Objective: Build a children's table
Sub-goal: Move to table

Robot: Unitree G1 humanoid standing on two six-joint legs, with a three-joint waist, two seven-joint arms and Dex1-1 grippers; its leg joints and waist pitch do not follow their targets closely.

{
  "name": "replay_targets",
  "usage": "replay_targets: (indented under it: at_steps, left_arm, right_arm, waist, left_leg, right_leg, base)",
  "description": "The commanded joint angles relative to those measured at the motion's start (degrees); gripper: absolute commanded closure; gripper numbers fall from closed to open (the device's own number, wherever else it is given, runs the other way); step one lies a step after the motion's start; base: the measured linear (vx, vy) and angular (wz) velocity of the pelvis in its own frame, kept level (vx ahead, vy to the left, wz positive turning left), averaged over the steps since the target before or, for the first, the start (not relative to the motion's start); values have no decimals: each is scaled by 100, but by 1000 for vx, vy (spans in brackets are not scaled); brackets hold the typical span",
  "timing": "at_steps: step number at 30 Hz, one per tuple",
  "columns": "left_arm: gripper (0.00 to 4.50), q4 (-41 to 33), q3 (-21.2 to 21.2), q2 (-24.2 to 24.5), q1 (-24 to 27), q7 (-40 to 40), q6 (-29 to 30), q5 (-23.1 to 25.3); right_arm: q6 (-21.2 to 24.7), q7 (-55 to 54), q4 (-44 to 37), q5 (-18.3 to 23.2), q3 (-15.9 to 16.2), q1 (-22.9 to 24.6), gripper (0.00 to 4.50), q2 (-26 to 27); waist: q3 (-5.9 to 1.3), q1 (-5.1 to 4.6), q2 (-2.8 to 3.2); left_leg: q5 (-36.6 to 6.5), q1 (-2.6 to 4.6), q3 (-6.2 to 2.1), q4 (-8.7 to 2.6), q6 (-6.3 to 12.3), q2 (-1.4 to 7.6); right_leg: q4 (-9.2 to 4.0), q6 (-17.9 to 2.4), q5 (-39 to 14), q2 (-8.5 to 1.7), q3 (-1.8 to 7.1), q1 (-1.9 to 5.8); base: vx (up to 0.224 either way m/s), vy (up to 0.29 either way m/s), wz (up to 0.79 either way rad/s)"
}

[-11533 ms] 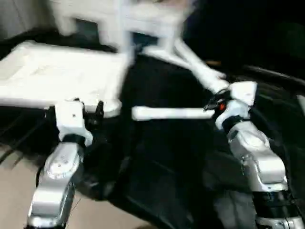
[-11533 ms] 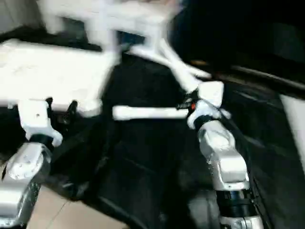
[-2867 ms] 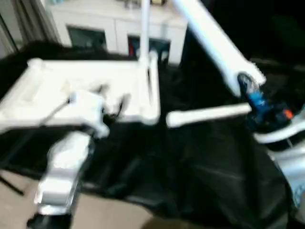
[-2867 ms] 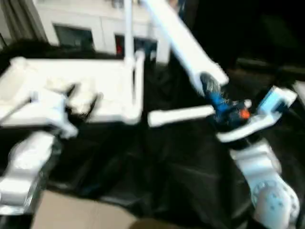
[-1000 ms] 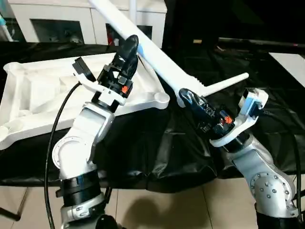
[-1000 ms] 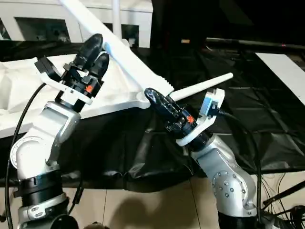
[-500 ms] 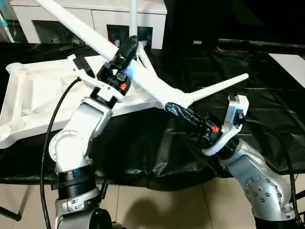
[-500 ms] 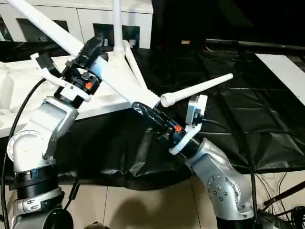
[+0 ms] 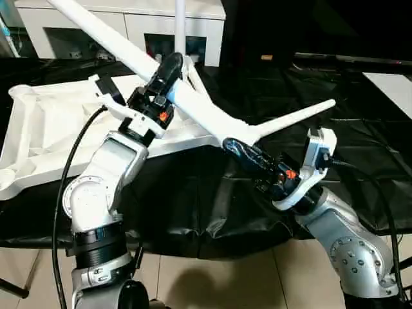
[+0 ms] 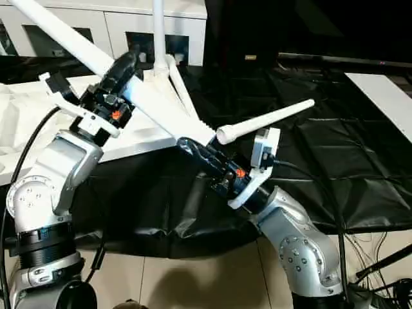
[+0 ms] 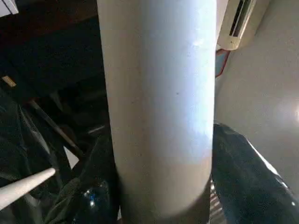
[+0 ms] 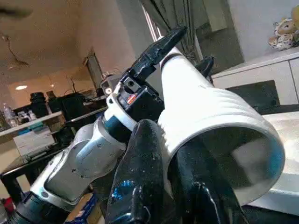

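The white tabletop lies upside down on the black sheet on the robot's left side, so its ribs and round corner sockets face up. 1 long white leg stands straight up from the far corner socket nearest the middle.

A second leg hangs tilted in the air above the tabletop. Its thin end points up and away to the left, and its wide ribbed end comes down toward the middle. The right gripper pinches the rim of that wide open end. 1 black finger sits on the outside of the tube and the other one is tucked inside the mouth, so the jaws stand very narrow with just the tube wall between them.

The left gripper is farther up the same leg. Its 2 black fingers reach around the tube, 1 on each side, and the jaws stand about as wide as the tube. In the left wrist view the leg runs right up between the fingers.

A third leg lies flat on the black sheet, just behind the right gripper. A white cabinet with glass doors stands behind the table.
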Motion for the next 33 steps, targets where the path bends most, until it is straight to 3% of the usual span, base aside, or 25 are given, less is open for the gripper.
replay_targets:
  at_steps: [1,5,7,13,18,20,23,25,26,28,30,33]
  left_arm:
    - [213,-85,-80,11,-159,75,72,-157]
    - [250,-65,-95,61,-189,156,54,-133]
    - [251,-44,-90,90,-219,163,47,-110]
    - [265,41,9,204,-416,126,-53,-143]
    - [265,249,140,660,-665,-90,10,-101]
    - [265,314,47,945,-684,-315,101,162]
    - [265,255,-313,1387,-650,-770,283,682]
    - [265,236,-443,1505,-671,-923,324,769]
    - [265,207,-540,1571,-672,-1015,331,852]
    - [265,77,-1130,1910,-651,-1323,261,1477]
    - [265,56,-1271,1988,-649,-1382,229,1650]
    - [265,114,-1711,2105,-845,-1158,247,2293]
  right_arm:
    - [104,-102,127,-12,-58,-53,385,-5]
    - [160,-150,170,68,-110,-79,353,23]
    - [184,-143,179,93,-115,-80,349,16]
    - [237,-102,210,27,-86,-25,284,-74]
    - [307,475,359,-78,-143,454,231,-591]
    - [471,802,240,207,-345,545,219,-850]
    - [921,1190,-56,1071,-836,476,191,-1189]
    - [942,1197,0,1149,-997,290,189,-1329]
    - [897,1179,60,1097,-1037,182,189,-1374]
    - [794,918,252,892,-1049,-315,189,-1455]
    - [813,864,272,849,-1026,-411,189,-1477]
    - [784,158,599,-271,-508,-1164,189,-1475]
  waist:
    - [-372,16,70]
    - [-372,14,71]
    - [-375,13,62]
    - [-375,16,54]
    - [-384,67,41]
    - [-373,64,25]
    - [-360,67,23]
    - [-363,85,29]
    - [-363,83,16]
    - [-361,71,3]
    - [-350,72,21]
    - [-347,53,-21]
  left_leg:
    - [-608,108,-96,-384,-184,280]
    - [-606,109,-99,-384,-193,281]
    - [-592,108,-96,-382,-187,280]
    - [-564,106,-95,-380,-215,279]
    - [-529,109,-100,-373,-178,270]
    - [-567,110,-92,-372,-127,263]
    - [-644,131,-95,-370,-9,281]
    - [-642,136,-90,-365,-22,291]
    - [-621,132,-89,-370,-36,296]
    - [-612,128,-82,-370,-92,282]
    - [-704,152,-63,-371,-160,290]
    - [-699,141,-58,-376,-278,281]
  right_leg:
    - [-327,-844,65,-447,285,295]
    - [-323,-827,86,-442,286,300]
    - [-324,-809,75,-444,287,304]
    - [-320,-786,78,-445,286,303]
    - [-315,-686,93,-434,286,322]
    - [-335,-686,44,-432,283,319]
    - [-352,-623,-256,-449,288,301]
    - [-346,-665,-398,-460,284,281]
    - [-347,-686,-432,-464,281,280]
    - [-351,-731,-633,-460,275,258]
    - [-370,-695,-824,-466,285,227]
    - [-372,-632,-973,-454,289,224]
  base:
    - [0,0,0]
    - [0,0,0]
    - [0,0,0]
    - [0,0,0]
    - [0,0,0]
    - [0,0,0]
    - [0,0,0]
    - [0,0,0]
    - [0,0,0]
    - [0,0,0]
    - [0,0,0]
    - [0,0,0]
